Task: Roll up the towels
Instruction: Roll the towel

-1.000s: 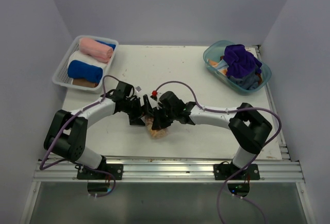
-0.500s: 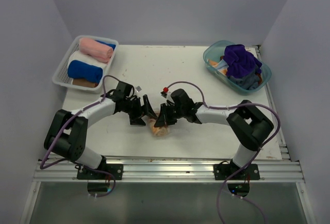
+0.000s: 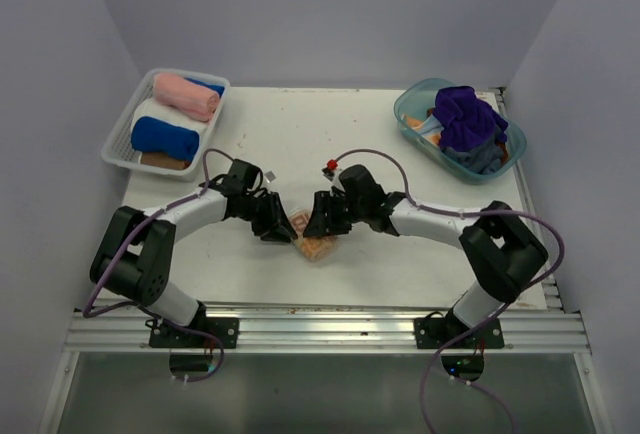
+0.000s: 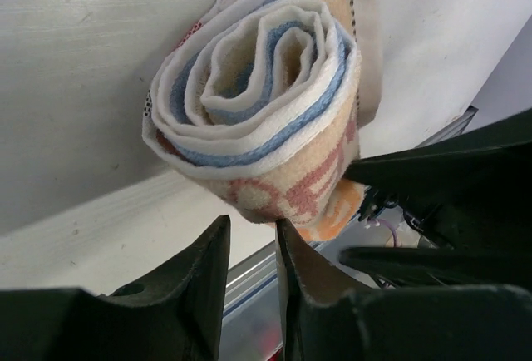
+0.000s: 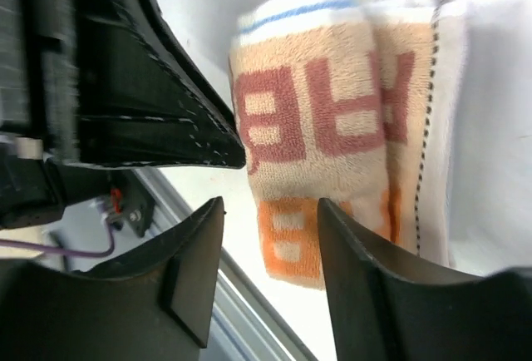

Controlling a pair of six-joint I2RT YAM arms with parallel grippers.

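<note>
A cream, orange and light-blue printed towel lies rolled on the table near the front edge. In the left wrist view its spiral end faces me. My left gripper sits at the roll's left end. Its jaws stand a narrow gap apart with nothing between them, and the roll's lower edge touches one fingertip. My right gripper is at the roll's right side, open, with the towel just beyond its fingertips and not between them.
A white mesh basket at the back left holds rolled pink, white and blue towels. A clear teal tub at the back right holds a purple towel and other cloths. The table's front rail runs just below the roll.
My right gripper has opened beside the rolled towel and drawn back to the right. My left gripper's jaws have narrowed beside the roll. The roll now rests on the table.
</note>
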